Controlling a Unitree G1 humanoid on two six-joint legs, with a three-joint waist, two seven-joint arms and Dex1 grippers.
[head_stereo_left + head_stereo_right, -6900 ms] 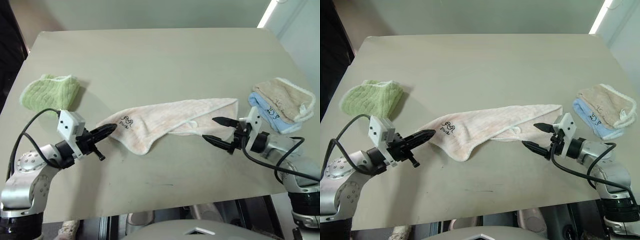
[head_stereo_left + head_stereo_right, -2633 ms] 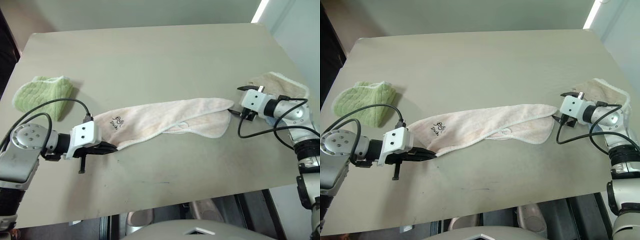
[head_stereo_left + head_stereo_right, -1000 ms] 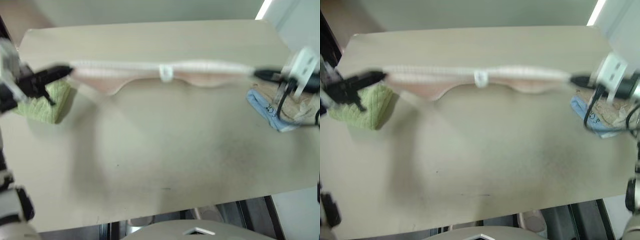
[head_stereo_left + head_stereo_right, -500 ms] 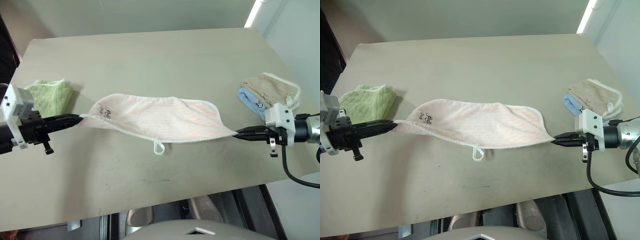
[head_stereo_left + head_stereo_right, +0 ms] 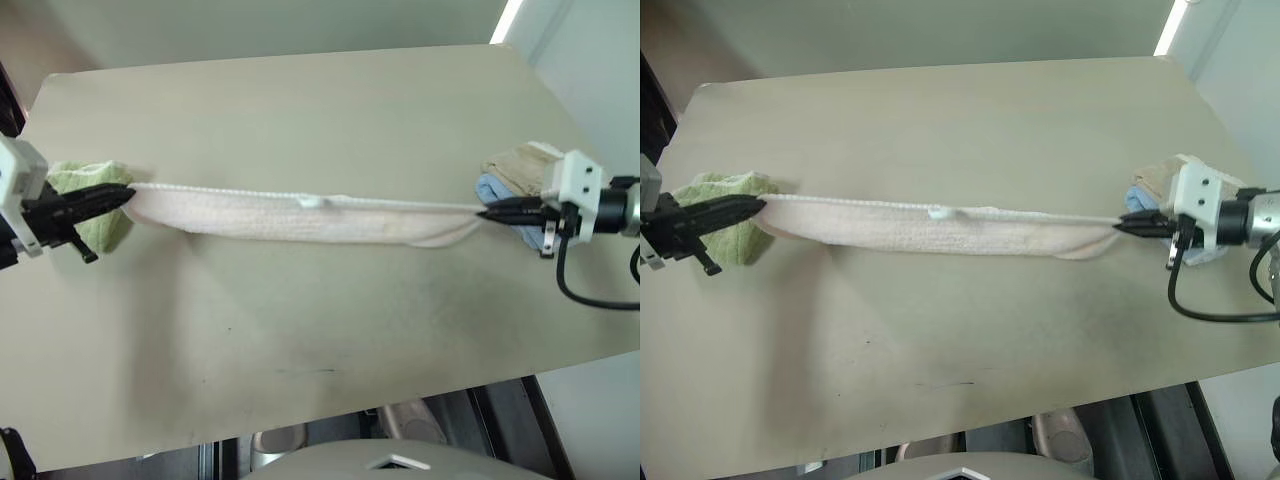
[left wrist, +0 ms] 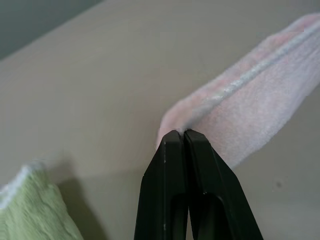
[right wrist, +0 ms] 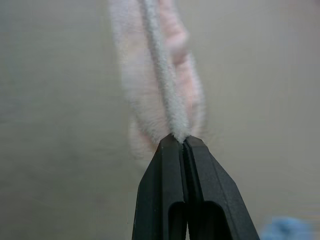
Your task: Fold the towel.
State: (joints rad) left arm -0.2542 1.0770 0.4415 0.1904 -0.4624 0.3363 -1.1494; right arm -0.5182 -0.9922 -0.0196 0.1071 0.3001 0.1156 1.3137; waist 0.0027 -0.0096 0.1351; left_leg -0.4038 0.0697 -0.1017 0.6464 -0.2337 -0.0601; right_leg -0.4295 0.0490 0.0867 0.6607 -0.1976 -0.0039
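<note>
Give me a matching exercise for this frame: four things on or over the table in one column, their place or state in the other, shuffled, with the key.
Things:
1. pink towel
2. green towel
3. blue towel
4. left tool

States:
A. beside the left tool
B. shut on a towel corner
C. stretched between both tools
D. under a beige towel

Pairs: 1-C, 2-A, 3-D, 4-B

Towel stretched left-right above table; folded towel at left end, stacked towels at right.
</note>
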